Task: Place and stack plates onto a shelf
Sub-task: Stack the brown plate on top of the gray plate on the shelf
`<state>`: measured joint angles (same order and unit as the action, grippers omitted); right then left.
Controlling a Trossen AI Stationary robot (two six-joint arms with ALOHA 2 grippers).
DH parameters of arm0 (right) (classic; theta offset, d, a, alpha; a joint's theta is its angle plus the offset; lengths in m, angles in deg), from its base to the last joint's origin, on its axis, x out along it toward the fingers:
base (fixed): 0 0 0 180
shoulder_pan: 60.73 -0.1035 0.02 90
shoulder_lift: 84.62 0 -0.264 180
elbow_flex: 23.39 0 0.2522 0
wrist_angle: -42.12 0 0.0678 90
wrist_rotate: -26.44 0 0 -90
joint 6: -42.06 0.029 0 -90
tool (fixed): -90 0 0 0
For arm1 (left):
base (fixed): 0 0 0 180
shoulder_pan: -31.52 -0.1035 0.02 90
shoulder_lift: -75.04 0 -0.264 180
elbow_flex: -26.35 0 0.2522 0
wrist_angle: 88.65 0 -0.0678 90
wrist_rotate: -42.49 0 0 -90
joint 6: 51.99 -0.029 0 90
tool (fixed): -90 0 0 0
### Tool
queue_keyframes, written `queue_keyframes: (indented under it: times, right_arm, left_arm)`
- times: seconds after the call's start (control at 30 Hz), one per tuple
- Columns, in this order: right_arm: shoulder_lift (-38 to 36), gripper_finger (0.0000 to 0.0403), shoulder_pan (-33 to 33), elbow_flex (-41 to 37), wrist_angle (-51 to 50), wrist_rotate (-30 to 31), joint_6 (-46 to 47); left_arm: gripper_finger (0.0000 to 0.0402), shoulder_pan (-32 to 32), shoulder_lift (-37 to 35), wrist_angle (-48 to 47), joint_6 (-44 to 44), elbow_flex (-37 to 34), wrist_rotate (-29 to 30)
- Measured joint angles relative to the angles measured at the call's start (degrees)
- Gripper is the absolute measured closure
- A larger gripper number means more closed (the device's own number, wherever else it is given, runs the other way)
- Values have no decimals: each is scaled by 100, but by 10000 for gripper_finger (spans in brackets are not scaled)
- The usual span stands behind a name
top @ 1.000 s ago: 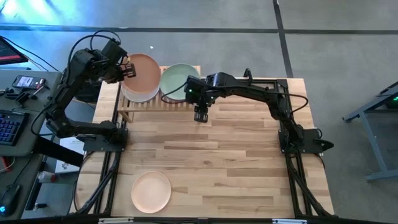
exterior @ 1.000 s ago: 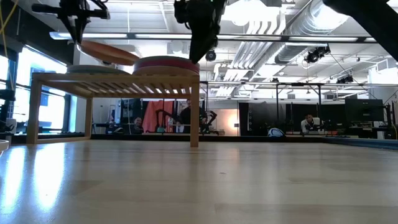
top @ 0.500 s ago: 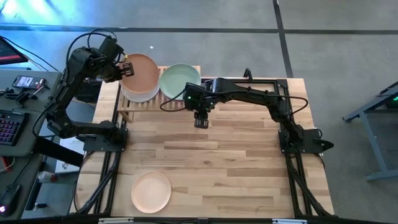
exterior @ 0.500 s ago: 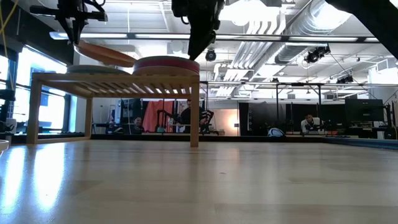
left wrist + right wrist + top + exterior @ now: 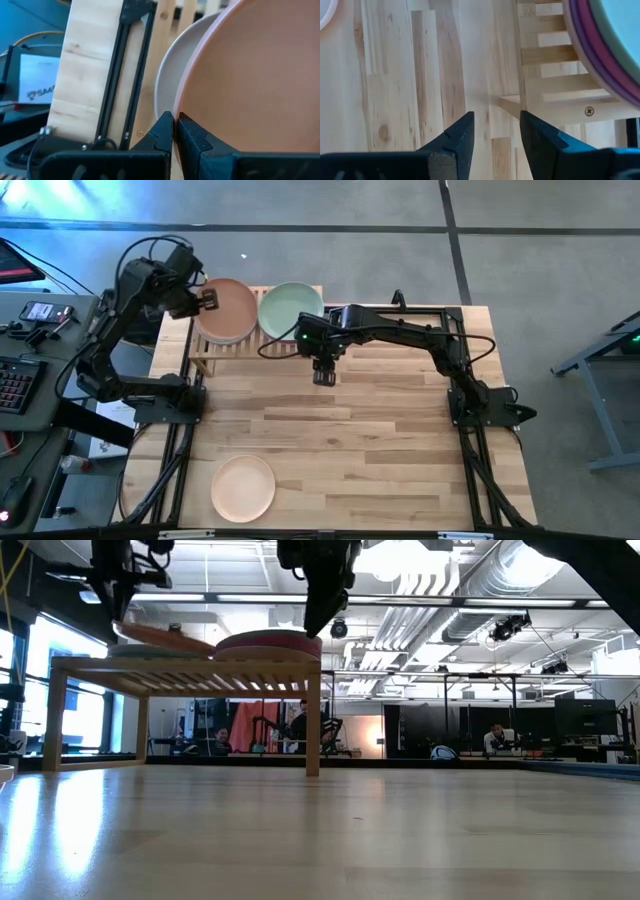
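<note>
- Wood bench (image 5: 350,440): one peach plate (image 5: 243,488) at the near edge, not yet shelved.
- Right gripper (image 5: 323,372) empty, jaws part open, hanging just in front of the shelf (image 5: 205,358), prob. waiting.
- Shelf at far end: mint plate (image 5: 290,310) tops right stack.
- Left gripper (image 5: 207,298) pinches brown plate (image 5: 228,310) by its rim, tilted over left stack, prob. to lower it flat.
</note>
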<state>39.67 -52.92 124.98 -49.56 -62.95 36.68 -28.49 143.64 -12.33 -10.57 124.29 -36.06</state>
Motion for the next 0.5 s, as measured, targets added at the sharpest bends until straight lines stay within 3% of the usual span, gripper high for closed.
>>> queue_keyframes:
  times: [0.5]
  right_arm:
    - [0, 268, 0, 0, -73, 0, 32]
  left_arm:
    - [393, 2, -2, -8, -15, -438, 21]
